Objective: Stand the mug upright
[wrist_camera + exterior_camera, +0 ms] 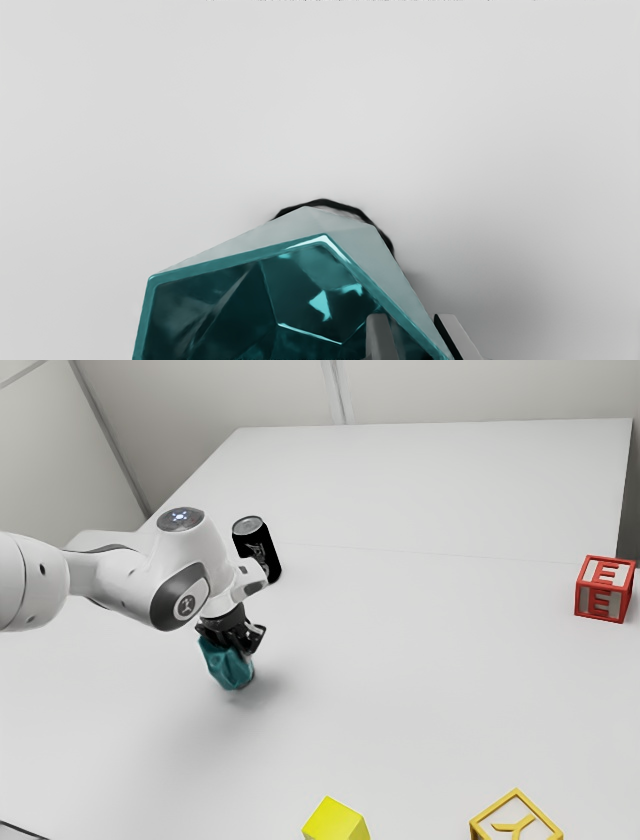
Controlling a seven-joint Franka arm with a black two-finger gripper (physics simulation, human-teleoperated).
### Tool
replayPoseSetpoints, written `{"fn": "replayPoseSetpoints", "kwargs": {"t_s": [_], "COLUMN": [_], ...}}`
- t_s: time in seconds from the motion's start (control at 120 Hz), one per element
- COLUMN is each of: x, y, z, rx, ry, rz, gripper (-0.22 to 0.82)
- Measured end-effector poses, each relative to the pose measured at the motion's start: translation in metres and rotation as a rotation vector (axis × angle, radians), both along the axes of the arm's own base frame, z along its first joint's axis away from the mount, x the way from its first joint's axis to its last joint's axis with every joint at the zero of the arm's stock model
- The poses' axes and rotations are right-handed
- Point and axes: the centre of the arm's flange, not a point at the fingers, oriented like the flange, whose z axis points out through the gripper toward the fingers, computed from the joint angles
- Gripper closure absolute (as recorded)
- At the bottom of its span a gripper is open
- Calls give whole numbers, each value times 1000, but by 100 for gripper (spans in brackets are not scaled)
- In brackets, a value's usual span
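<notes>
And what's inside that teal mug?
Inside the mug: one finger of the end effector, amid shiny faceted walls. What that finger covers, and the part beyond the view's edge, can't be seen.

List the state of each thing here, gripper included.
Mug: tilted, mouth up, held.
Gripper: shut on the mug's wall, one finger inside.
Black can: upright on the table.
Red letter block: resting flat.
Yellow cube: partly out of frame.
Yellow-edged letter block: partly out of frame.

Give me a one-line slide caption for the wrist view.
Gripper shut on the wall of the teal mug, one finger inside, the other outside.
</notes>
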Motion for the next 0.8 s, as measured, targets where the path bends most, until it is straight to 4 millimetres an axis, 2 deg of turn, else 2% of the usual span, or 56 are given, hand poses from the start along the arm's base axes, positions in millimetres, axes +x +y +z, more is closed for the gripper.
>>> {"fn": "replayPoseSetpoints", "kwargs": {"t_s": [0.433, 0.6, 0.8], "x": [0, 0, -3], "y": [-5, -7, -7], "z": [20, 32, 56], "rx": [-8, -10, -13], "ry": [-39, -59, -91], "rz": [-7, -13, -14], "gripper": [34, 28, 24]}}
